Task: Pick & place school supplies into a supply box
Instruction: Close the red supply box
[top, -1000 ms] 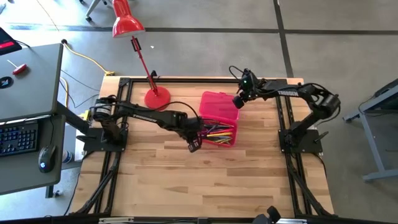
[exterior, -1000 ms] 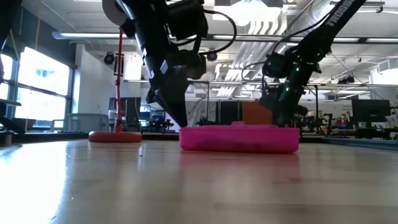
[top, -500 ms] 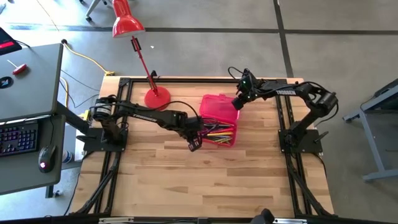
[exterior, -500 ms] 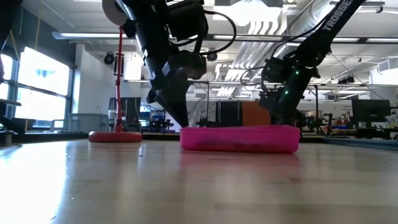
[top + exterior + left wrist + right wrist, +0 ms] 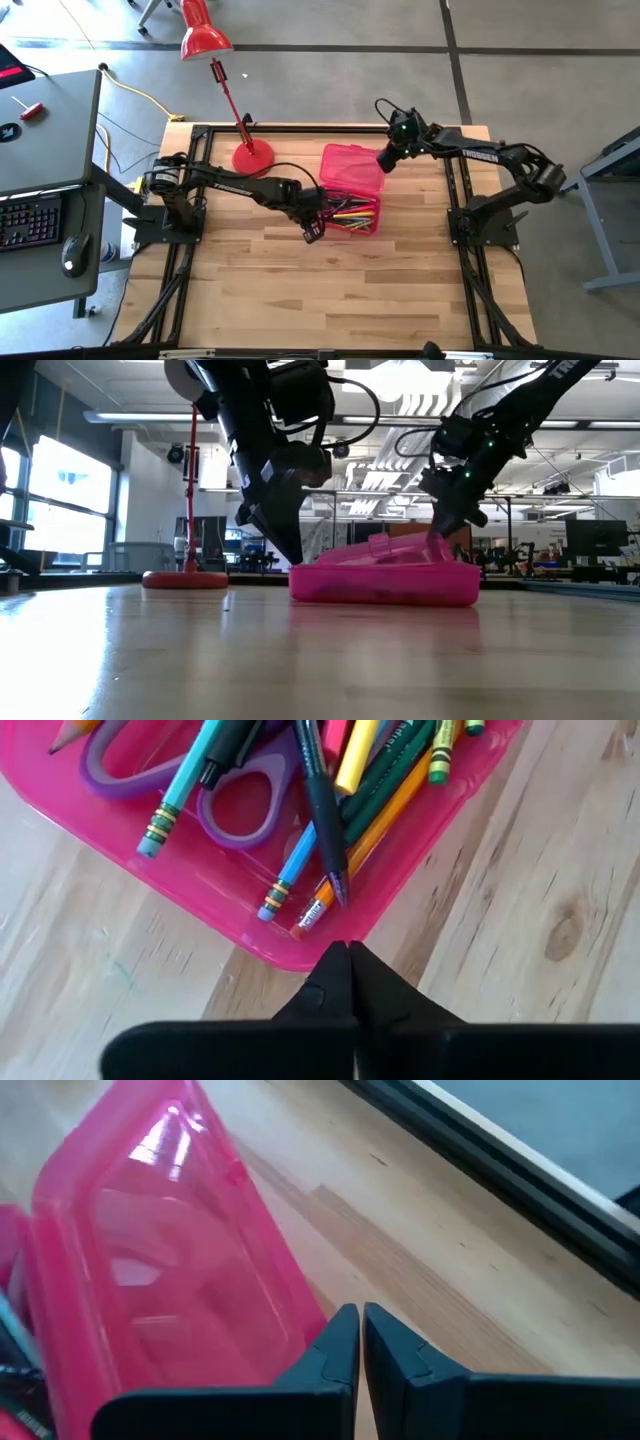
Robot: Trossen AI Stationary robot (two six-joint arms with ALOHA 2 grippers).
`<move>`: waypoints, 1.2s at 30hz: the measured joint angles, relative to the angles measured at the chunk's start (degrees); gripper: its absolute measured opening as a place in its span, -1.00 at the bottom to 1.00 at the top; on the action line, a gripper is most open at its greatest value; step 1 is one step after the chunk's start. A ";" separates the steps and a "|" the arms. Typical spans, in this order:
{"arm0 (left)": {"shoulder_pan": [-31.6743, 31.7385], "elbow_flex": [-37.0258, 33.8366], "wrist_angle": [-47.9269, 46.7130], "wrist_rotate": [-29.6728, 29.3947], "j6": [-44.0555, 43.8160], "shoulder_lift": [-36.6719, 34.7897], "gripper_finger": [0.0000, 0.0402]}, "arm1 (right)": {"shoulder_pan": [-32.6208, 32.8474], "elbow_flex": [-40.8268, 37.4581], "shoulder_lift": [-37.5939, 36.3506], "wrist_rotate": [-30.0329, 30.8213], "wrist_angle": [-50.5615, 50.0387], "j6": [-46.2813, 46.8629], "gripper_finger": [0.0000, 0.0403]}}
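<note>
A: Nearly done? Near side first.
B: Left gripper [image 5: 312, 234] pinched shut, empty, at box [image 5: 352, 205] near-left edge. Pens [image 5: 325, 815] and scissors [image 5: 215, 795] inside.
A: Far side?
B: Right gripper [image 5: 383, 162], shut, tilting lid [image 5: 385, 550] up. Closing remains, I judge.

Hot-pink supply box [image 5: 352, 168]; purple-handled scissors [image 5: 215, 795]; red lamp [image 5: 206, 38]; black claws.

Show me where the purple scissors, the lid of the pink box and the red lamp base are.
purple scissors [image 5: 222, 808]: left wrist view, handle loop.
lid [image 5: 190, 1280]: right wrist view, middle panel.
red lamp base [image 5: 252, 157]: high view, round disc.
</note>
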 joint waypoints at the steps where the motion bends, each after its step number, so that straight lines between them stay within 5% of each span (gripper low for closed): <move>1: 0.00 -0.01 -0.06 -0.10 0.00 0.00 -0.88 | 0.81 0.00 -0.27 0.04 -0.20 -0.36 -1.00; 16: 0.25 -0.09 0.24 -2.99 -0.11 0.22 -0.88 | 12.33 -0.04 -0.27 6.12 0.33 -2.74 -1.00; 36: -0.75 -0.03 -13.05 -1.22 -3.77 -5.57 -0.94 | 13.75 -2.31 0.12 4.00 1.18 4.95 -1.00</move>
